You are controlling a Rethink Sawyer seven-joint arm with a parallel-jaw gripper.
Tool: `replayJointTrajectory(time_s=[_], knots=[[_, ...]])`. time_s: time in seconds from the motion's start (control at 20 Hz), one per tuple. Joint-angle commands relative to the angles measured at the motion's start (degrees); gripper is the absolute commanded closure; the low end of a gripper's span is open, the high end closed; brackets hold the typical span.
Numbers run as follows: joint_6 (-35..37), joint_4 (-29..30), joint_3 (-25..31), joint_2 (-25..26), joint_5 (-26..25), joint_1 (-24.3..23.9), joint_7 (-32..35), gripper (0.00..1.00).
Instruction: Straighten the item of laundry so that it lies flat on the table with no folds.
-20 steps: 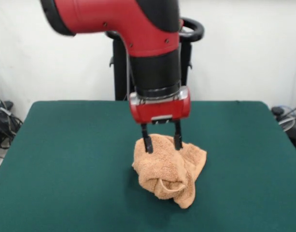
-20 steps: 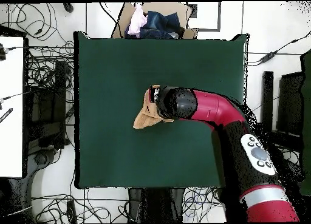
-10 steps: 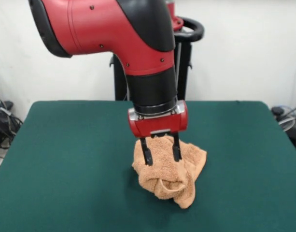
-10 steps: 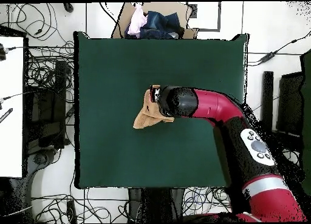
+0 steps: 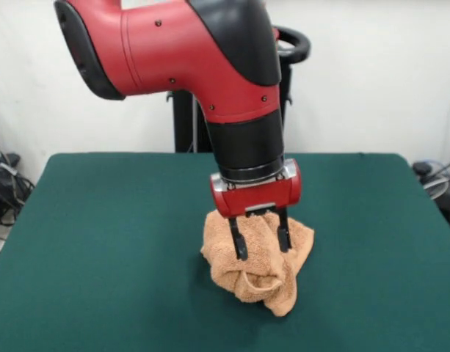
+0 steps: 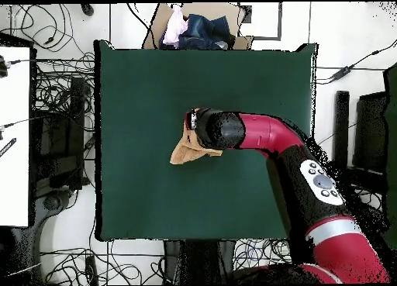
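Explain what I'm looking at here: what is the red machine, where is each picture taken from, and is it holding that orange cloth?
The red and black machine is a robot arm. Its grasping part, the end effector, has two thin black fingers standing apart, so it is open. One picture looks at the arm from across the table; the other looks straight down from above, where the arm reaches in from the lower right. On the green table lies a peach-orange towel, crumpled into a heap with folds, not flat. The fingers are well above the heap, and nothing is gripped or lifted. Past the table's far edge in the overhead view sits a box of clothes.
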Motion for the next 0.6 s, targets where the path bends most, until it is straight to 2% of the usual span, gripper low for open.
replayJointTrajectory(time_s=[0.05, 0.15, 0.35, 0.6], knots=[[-6.03, 0.3, 4.7, 6.23, -4.83, -1.56, -3.2, 0.0], [-5.65, 0.0, 4.8, 6.44, -5.3, -1.56, -3.65, 0.0], [-9.74, -0.02, 6.17, 10.56, -7.78, -3.62, -5.1, 0.0], [-9.73, -0.66, 6.47, 12.08, -9.03, -4.17, -4.95, 0.0]])
